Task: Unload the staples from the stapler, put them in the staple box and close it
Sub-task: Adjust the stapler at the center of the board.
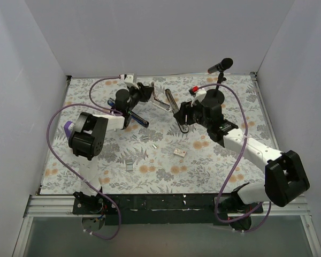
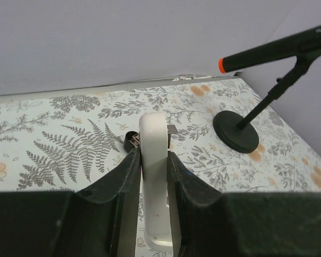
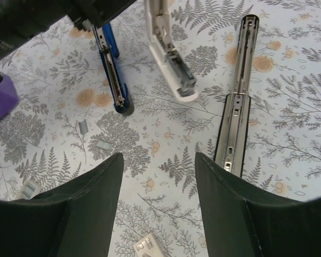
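My left gripper [image 2: 153, 160] is shut on a white stapler arm [image 2: 153, 139], which it holds tilted over the floral table; in the top view it is at the back left [image 1: 143, 91]. A blue-and-black stapler [image 3: 111, 75] with an open silvery channel lies just left of it [image 1: 132, 116]. A long dark base strip with a metal channel [image 3: 235, 107] lies to the right. My right gripper [image 3: 158, 176] is open and empty above the table between them [image 1: 183, 115]. Small grey staples [image 3: 83, 127] [image 3: 104, 143] lie loose on the table.
A purple block [image 3: 0, 99] stands at the left [image 1: 68, 128]. A microphone on a round black stand [image 2: 235, 131] is at the back right [image 1: 220, 67]. A small printed box [image 3: 150, 246] lies near my right gripper. White walls enclose three sides.
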`<control>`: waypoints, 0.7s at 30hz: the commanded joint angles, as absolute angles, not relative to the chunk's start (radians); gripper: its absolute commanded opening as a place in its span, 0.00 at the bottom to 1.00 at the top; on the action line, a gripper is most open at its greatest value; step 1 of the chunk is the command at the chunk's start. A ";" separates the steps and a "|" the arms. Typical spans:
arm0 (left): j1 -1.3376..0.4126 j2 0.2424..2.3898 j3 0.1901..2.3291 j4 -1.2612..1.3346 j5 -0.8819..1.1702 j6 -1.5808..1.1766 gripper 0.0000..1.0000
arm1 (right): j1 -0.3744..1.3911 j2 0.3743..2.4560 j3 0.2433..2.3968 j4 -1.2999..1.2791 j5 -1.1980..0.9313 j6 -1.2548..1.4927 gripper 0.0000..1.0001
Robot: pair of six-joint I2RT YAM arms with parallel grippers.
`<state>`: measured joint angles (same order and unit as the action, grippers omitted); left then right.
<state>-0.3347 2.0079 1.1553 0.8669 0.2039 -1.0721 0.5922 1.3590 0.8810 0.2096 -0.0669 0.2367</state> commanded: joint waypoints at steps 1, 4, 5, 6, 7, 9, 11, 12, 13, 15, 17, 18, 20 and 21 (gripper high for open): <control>-0.330 1.950 1.060 1.217 0.325 -0.893 0.00 | 0.551 1.359 0.908 0.270 -0.149 0.264 0.64; -0.324 1.983 1.016 1.361 0.372 -0.896 0.00 | 0.549 1.373 0.907 0.273 -0.164 0.268 0.64; -0.324 2.011 1.008 1.391 0.385 -0.917 0.00 | 0.549 1.376 0.908 0.273 -0.164 0.268 0.63; -0.321 2.025 1.008 1.416 0.397 -0.929 0.00 | 0.548 1.382 0.910 0.272 -0.166 0.268 0.63; -0.318 2.037 1.006 1.474 0.425 -0.940 0.00 | 0.548 1.387 0.911 0.267 -0.163 0.268 0.63; -0.316 2.075 0.994 1.535 0.443 -0.957 0.00 | 0.546 1.394 0.919 0.264 -0.161 0.267 0.63; -0.313 2.100 0.989 1.614 0.446 -0.957 0.00 | 0.546 1.401 0.925 0.253 -0.161 0.264 0.63; -0.311 2.121 0.992 1.623 0.451 -0.944 0.00 | 0.546 1.405 0.930 0.253 -0.161 0.262 0.63; -0.307 2.131 0.996 1.632 0.459 -0.939 0.00 | 0.545 1.407 0.931 0.252 -0.158 0.264 0.63; -0.298 2.157 1.008 1.638 0.492 -0.931 0.00 | 0.543 1.411 0.937 0.248 -0.158 0.262 0.63; -0.284 2.174 1.020 1.649 0.520 -0.942 0.00 | 0.543 1.416 0.940 0.249 -0.163 0.265 0.63; -0.279 2.181 1.026 1.651 0.525 -0.945 0.00 | 0.543 1.423 0.943 0.249 -0.163 0.265 0.63; -0.268 2.206 1.045 1.658 0.546 -0.953 0.00 | 0.543 1.430 0.954 0.247 -0.167 0.270 0.63; -0.267 2.212 1.052 1.660 0.575 -0.953 0.00 | 0.543 1.439 0.957 0.247 -0.170 0.273 0.63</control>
<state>-0.2886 2.2070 1.0080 1.2945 0.4873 -0.9596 0.5472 1.4181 0.8959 0.2180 -0.1501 0.2611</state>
